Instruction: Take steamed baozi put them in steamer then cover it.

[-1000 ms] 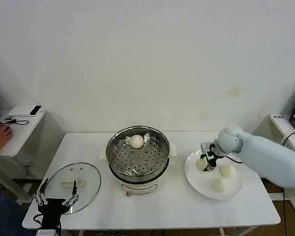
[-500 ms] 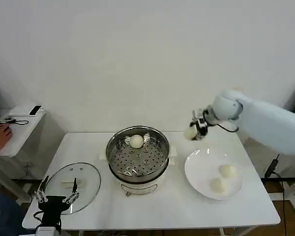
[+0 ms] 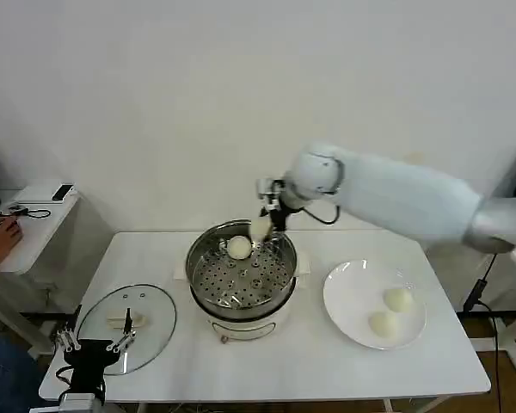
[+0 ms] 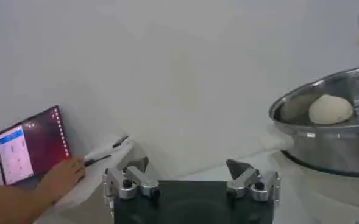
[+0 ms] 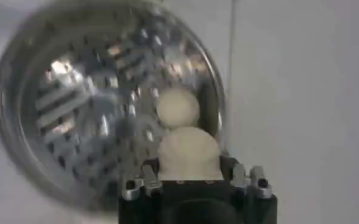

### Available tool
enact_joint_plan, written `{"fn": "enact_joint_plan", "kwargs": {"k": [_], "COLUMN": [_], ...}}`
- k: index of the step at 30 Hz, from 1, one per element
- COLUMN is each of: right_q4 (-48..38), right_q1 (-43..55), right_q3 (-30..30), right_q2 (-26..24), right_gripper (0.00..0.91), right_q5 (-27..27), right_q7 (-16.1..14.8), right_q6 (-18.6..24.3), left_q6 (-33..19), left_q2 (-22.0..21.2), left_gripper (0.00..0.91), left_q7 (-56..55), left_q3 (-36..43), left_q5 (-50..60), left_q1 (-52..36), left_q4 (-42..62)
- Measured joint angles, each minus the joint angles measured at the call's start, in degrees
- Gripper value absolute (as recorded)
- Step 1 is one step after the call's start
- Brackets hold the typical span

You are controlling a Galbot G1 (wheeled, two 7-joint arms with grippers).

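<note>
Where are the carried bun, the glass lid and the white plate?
carried bun [image 5: 189, 152]: right wrist view, its top.
glass lid [image 3: 151, 303]: head view, bare glass.
white plate [image 3: 348, 297]: head view, bare surface.

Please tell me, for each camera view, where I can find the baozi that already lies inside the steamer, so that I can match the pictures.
Head view: the baozi in the steamer lies at the tray's far side, beside the bun held by the right gripper.
Left wrist view: it peeks over the pot's rim, at the right edge.
Right wrist view: it sits just beyond the held bun.
Shared landmark: the steamer.
</note>
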Motion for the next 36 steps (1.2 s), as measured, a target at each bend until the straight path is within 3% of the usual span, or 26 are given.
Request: {"fn": "enact_joint_plan", "kwargs": {"k": [12,22,23,24,36], "right_q4": [-5.54,-8.96,-9.11,-9.19,-7.46], "right_q1": [-4.15,-6.19,-6.31,-6.37,-4.15], "right_q3": [-1.66,-2.24,-2.24,-2.24,-2.09], "right_q2": [10.62,13.81,13.91,14.02,12.09], "right_gripper": [0.665,0.665,0.725,0.907,0.907], "right_q5": [3.51,3.72,3.72,3.75,2.52], "right_q7": [3.67,4.77,4.82,4.84,3.73], "right_q6": [-3.82,-5.25,-5.36,-5.44,-4.7], "left_q6": [-0.28,-0.34,-0.34,-0.34,-0.31], "left_q2": [-0.3,-0.39,-0.4,-0.4,-0.43], "left_gripper": [0.907,0.907,0.907,0.907,0.907], "left_q7": [-0.13,-0.2,-0.2,-0.2,-0.18], "left_q3": [-0.67,-0.76,-0.71,-0.66,-0.42], "left_q5": [0.0,0.02,0.03,0.05,0.12], "left_q1": [0.28,0.28,0.27,0.27,0.34], "left_q4": [-0.27,-0.5,-0.5,-0.5,-0.81]}}
